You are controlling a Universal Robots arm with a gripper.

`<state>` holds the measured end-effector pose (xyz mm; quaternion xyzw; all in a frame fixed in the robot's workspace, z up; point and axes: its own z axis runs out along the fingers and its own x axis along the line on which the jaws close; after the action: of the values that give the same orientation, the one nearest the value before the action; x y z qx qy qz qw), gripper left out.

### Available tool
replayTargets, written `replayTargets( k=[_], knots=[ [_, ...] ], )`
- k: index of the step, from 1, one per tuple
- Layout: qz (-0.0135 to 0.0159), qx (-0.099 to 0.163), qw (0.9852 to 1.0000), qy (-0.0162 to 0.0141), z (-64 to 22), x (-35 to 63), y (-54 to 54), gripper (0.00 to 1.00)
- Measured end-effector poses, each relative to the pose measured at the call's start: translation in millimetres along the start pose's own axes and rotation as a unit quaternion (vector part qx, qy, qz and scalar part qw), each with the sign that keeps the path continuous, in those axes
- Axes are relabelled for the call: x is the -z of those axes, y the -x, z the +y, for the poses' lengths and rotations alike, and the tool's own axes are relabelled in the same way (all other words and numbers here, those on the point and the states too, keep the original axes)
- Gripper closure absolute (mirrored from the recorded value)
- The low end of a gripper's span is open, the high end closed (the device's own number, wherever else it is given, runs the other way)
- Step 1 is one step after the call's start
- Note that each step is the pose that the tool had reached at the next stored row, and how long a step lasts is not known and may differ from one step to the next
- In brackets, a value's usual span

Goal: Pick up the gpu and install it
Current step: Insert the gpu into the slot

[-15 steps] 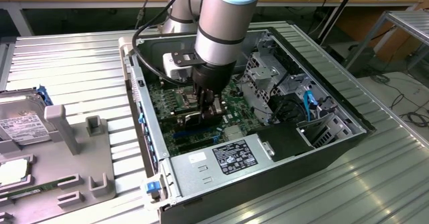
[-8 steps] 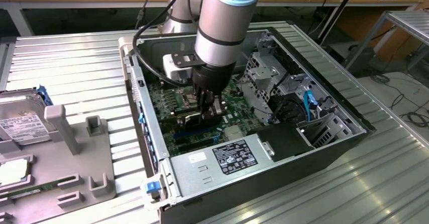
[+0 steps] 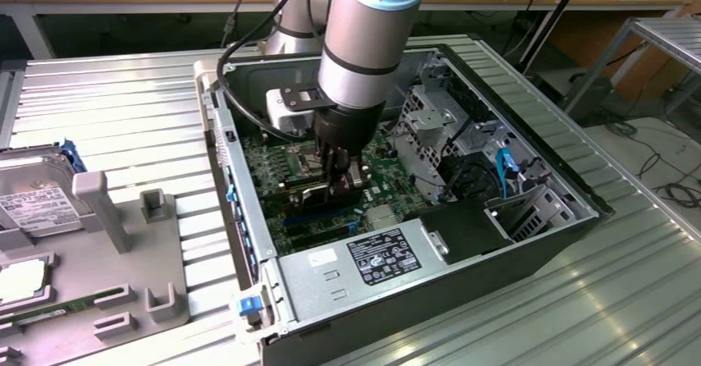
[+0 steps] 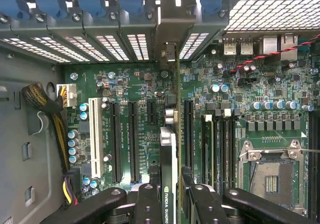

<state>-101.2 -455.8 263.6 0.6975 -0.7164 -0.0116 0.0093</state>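
Because it must seat edge-first, we note the black metal gripper (image 4: 173, 190) pinching the thin dark gpu card (image 4: 170, 149) upright.

Your gpu (image 4: 170, 151) shows dull silver metal along its edge; gripper (image 4: 175, 201) is matt black; case (image 4: 25, 109) is matt grey metal; table (image 3: 121, 112) is ribbed, shiny metal.

The ribbed metal worktop (image 3: 131, 112) is carrying an open computer case (image 3: 362, 317) and, at the exterior view's left, a grey parts holder (image 3: 121, 243).
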Motion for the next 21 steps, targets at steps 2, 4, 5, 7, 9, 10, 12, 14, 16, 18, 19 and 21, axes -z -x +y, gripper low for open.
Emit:
replayTargets(
  k=[2,4,5,7,9,10,12,14,16,18,19,21],
  knots=[
    [0.0,0.0,1.0,0.0,0.0,0.0,0.0,0.73],
    [0.0,0.0,1.0,0.0,0.0,-0.6,0.0,0.73],
    [0.0001,0.0,1.0,0.0,0.0,-1.0,0.0,0.73],
    [0.0001,0.0,1.0,0.0,0.0,-1.2,0.0,0.73],
    [0.0001,0.0,1.0,0.0,0.0,-1.3,0.0,0.73],
    [0.0001,0.0,1.0,0.0,0.0,-1.3,0.0,0.73],
    [0.0,0.0,1.0,0.0,0.0,-1.3,0.0,0.73],
    [0.0,0.0,1.0,0.0,0.0,-1.3,0.0,0.65],
    [0.0001,0.0,1.0,0.0,0.0,-1.3,0.0,0.65],
    [0.0002,0.0,1.0,0.0011,0.0,0.5,0.0,0.65],
    [0.0002,0.0,1.0,0.0021,0.1,1.9,0.0,0.65],
    [0.0004,0.0,1.0,0.0045,0.2,6.1,0.0,0.65]
  ],
)
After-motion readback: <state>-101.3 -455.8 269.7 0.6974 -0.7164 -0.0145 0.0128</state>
